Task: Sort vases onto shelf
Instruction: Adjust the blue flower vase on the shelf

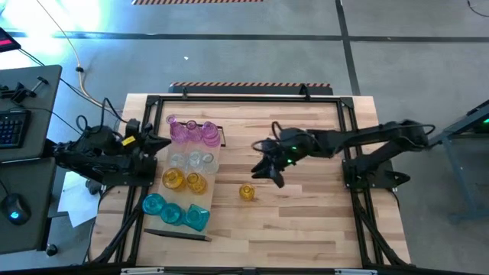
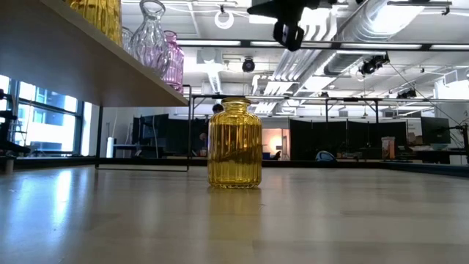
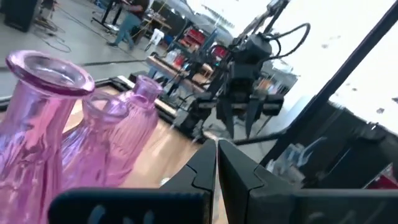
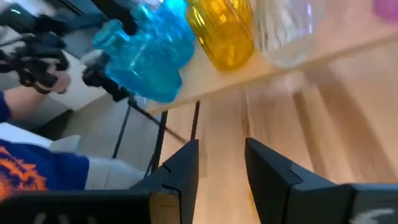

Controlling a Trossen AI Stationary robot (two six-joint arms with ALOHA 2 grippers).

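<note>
The shelf (image 1: 213,169), a light-wood board, lies at the table's left and carries rows of vases: pink (image 1: 189,131), clear (image 1: 192,160), amber-yellow (image 1: 184,180) and teal (image 1: 174,211). One amber-yellow ribbed vase (image 1: 246,192) stands alone, upright on its base, on the tabletop near the middle (image 2: 234,144). My right gripper (image 1: 270,173) hangs open above the table, just beyond this vase toward the far right, with nothing between its fingers (image 4: 222,169). My left gripper (image 3: 216,171) is shut and empty at the shelf's left side, beside the pink vases (image 3: 74,130).
A dark metal frame (image 1: 345,114) borders the tabletop. The shelf's thin dark rail (image 1: 177,235) lies at its near end. Bare tabletop stretches between the shelf and the right arm's base (image 1: 370,172). A person's blue sleeve (image 4: 37,168) shows beyond the table's near edge.
</note>
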